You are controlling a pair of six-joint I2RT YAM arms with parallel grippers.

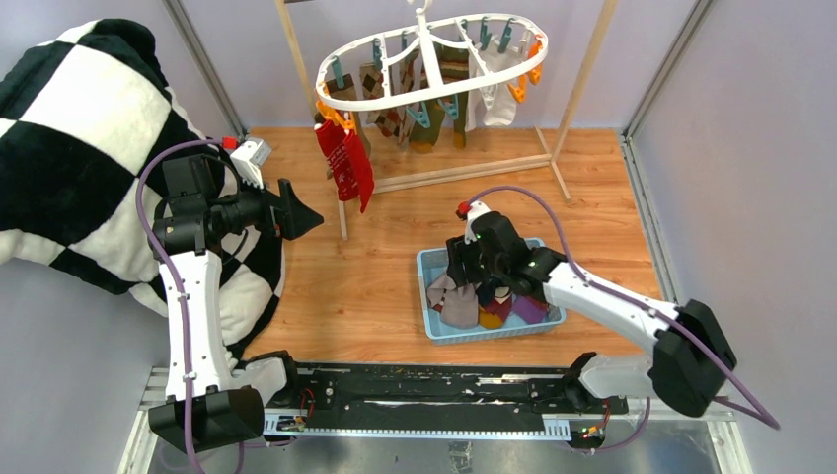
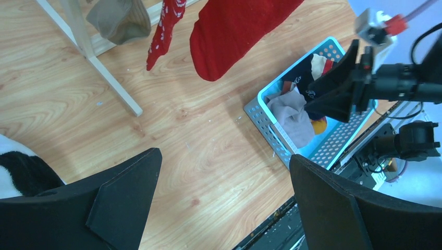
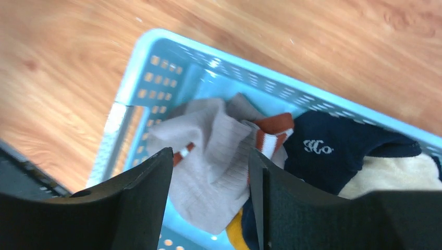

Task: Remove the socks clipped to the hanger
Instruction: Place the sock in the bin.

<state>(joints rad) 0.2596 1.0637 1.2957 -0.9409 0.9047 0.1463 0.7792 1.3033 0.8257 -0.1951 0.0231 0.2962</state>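
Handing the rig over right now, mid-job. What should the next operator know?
Left gripper: open, empty, raised near the red socks.
Right gripper: open over the blue basket, grey sock lying beneath it.
Done: several socks dropped in the basket.
Left: the red socks and the other socks are clipped to the hanger.

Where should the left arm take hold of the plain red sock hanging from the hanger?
Probably mid-foot, just above the toe of the plain red sock, coming from the left gripper side with its open jaws across the flat fabric. The sock dangles free below the hanger, and its lower part is unobstructed.
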